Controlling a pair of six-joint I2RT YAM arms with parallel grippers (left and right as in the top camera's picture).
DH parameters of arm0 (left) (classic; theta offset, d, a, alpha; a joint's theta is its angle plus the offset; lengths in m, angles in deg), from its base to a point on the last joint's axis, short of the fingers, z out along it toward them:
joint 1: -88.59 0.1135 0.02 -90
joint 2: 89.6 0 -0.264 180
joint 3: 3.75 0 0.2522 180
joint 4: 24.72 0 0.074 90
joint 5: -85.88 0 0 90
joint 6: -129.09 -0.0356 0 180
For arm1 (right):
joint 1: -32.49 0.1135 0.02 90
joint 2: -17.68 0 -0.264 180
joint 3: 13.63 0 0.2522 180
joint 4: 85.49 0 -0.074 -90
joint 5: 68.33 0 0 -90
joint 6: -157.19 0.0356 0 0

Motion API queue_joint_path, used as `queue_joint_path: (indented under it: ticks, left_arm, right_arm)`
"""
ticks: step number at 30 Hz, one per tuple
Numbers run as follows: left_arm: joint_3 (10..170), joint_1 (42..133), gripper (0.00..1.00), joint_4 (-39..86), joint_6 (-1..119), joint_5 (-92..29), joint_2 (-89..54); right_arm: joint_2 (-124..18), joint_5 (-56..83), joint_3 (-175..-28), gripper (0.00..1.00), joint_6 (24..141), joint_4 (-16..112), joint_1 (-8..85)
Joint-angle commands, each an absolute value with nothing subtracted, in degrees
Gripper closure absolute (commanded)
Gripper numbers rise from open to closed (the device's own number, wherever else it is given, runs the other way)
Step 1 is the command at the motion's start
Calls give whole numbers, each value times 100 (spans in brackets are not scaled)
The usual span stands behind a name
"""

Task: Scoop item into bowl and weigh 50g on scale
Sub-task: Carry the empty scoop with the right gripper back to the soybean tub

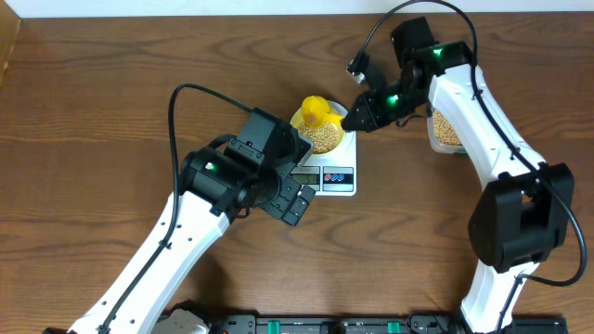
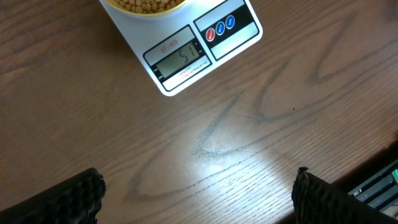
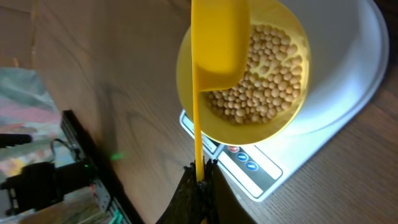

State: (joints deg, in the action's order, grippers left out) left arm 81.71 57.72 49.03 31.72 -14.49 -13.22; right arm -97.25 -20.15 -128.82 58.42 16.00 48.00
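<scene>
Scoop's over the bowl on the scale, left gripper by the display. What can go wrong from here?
1. The scoop, pinched by its handle in the right gripper, hangs over the bowl; touching its rim or the beans would skew the scale.
2. The display looks like 51; any more beans falling would overshoot further.
3. The open left gripper hovers near the scale's front; a nudge could shift it.
</scene>
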Motion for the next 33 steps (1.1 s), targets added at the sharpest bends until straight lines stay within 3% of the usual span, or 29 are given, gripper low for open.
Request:
queue_joint_path:
  ticks: [1,20,33]
  left_arm:
    - [8246,5765,2,4916,3161,-1433,-1368]
    - [8246,5765,2,4916,3161,-1433,-1368]
    - [8246,5765,2,4916,3161,-1433,-1368]
  right_arm:
    - [-9839,-2465,-12957,99,5947,1628,4680]
    - [-9286,-2537,-13422,99,6139,1224,3290]
    - [-8731,-2008,-13422,99,6192,-16,2048]
